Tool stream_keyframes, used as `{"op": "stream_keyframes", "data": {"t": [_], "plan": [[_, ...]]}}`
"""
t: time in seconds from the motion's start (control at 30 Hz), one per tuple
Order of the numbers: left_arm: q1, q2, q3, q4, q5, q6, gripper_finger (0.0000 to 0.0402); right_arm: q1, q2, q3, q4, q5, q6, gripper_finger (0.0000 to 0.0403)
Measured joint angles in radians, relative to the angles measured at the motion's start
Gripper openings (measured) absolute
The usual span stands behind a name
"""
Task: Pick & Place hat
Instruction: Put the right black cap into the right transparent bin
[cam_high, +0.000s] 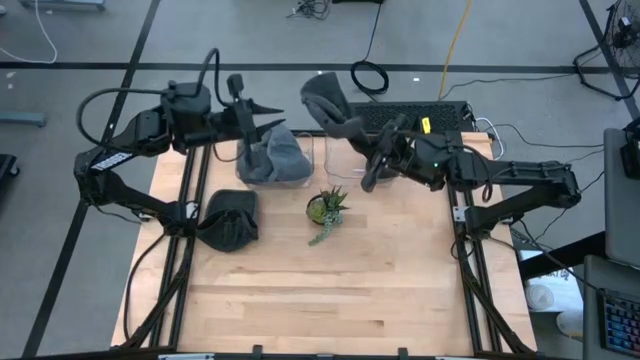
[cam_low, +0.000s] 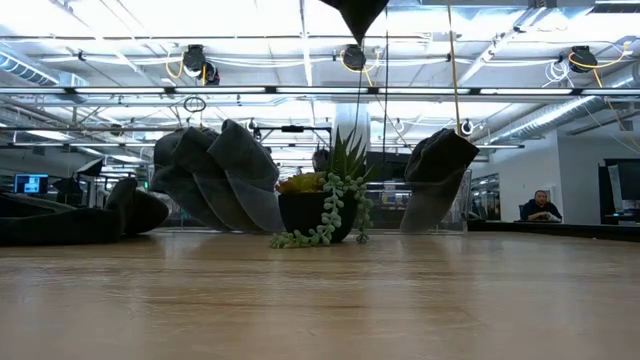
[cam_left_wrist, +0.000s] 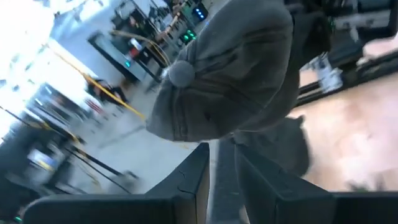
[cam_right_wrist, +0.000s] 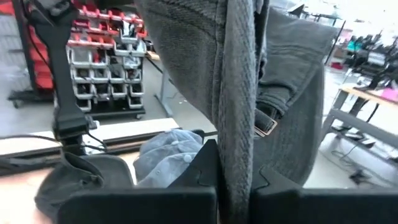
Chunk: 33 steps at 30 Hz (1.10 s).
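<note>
High view, looking straight down: I am a two-armed robot at a wooden counter. My right gripper hangs above the far edge of the counter, fingers pressed together on the fabric of a dark grey hat, which dangles clear of the surface. My left gripper is near the far left corner, part open and empty, above a lighter grey hat in a clear bin. A third dark hat lies at the left edge, and a small potted succulent stands near the middle.

I judge only my right arm is mid-carry: its hat is lifted and not yet set down. My next move calls for bringing the held hat to my left gripper, closing that on it, then spreading the right fingers without snagging cloth.

The right wrist view shows what the overhead cannot: the hat's band clamped tight between my fingers, with a strap buckle beside it. The left wrist view shows the held hat's crown and top button. The low view shows hats either side of the plant.
</note>
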Motion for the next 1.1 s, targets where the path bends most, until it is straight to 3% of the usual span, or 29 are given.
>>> {"op": "stream_keyframes", "data": {"t": [0.2, 0.37, 0.63, 0.8, 1.1], "plan": [[-0.001, 0.000, 0.000, -0.002, -0.026, 0.170, 0.0086, -0.013, 0.000, 0.000, 0.003, -0.031, 0.038, 0.0000], [0.000, 0.000, 0.000, -0.036, -0.041, 0.261, 0.0086, -0.013, 0.000, 0.000, 0.072, -0.122, 0.084, 0.0000], [0.000, 0.000, 0.000, -0.089, -0.021, 0.252, 0.0086, -0.004, 0.000, 0.000, 0.292, -0.266, 0.082, 0.0000], [-0.001, 0.000, 0.000, -0.044, -0.020, 0.108, 0.0086, -0.003, 0.000, 0.000, 0.405, -0.403, 0.087, 0.0000], [-0.008, 0.001, 0.000, 0.163, 0.045, -0.439, 0.0086, -0.003, 0.000, 0.000, 0.481, -0.591, 0.101, 0.0000]]}}
